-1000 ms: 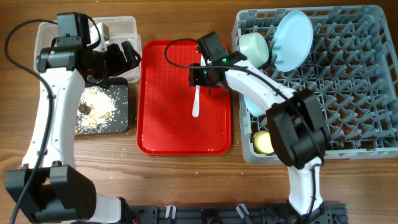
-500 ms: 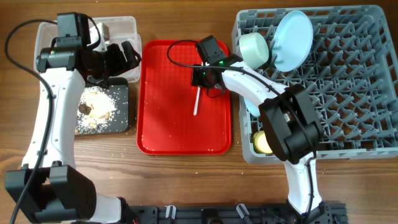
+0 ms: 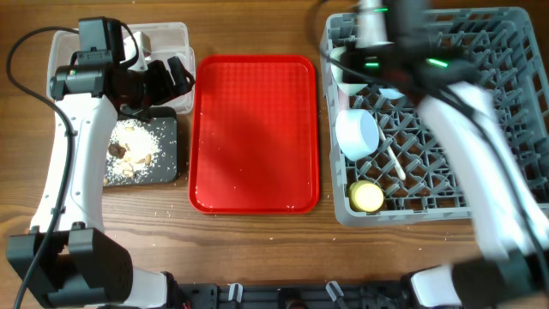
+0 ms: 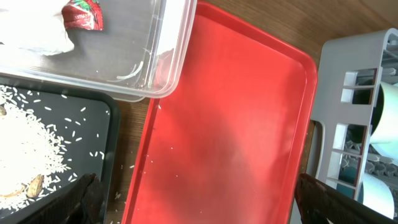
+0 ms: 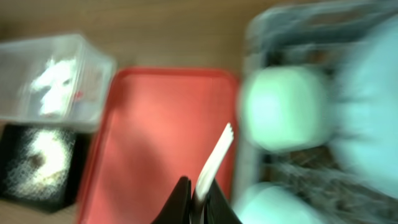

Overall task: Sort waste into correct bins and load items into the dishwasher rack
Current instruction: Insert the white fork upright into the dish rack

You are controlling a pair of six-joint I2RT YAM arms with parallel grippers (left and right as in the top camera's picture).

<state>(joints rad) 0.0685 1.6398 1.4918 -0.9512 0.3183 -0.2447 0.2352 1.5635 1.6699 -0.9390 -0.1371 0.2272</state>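
My right gripper is shut on the handle of a white fork, whose tines point away. In the overhead view the right arm is a blur above the back left of the grey dishwasher rack. In the right wrist view a pale green bowl, a light blue plate and a light blue bowl show blurred in the rack. My left gripper hangs open, nothing in it, over the red tray's left edge beside the clear tub. Rice leftovers lie in the black tray.
The red serving tray lies between the bins and the rack, bare but for a few grains. A red wrapper and white paper lie in the tub. A yellow cup and a white utensil sit in the rack's front left.
My right gripper shut on the fork on the red tray, lifted it and swung right, over the rack. The tray no longer holds the fork. The left arm has not moved.
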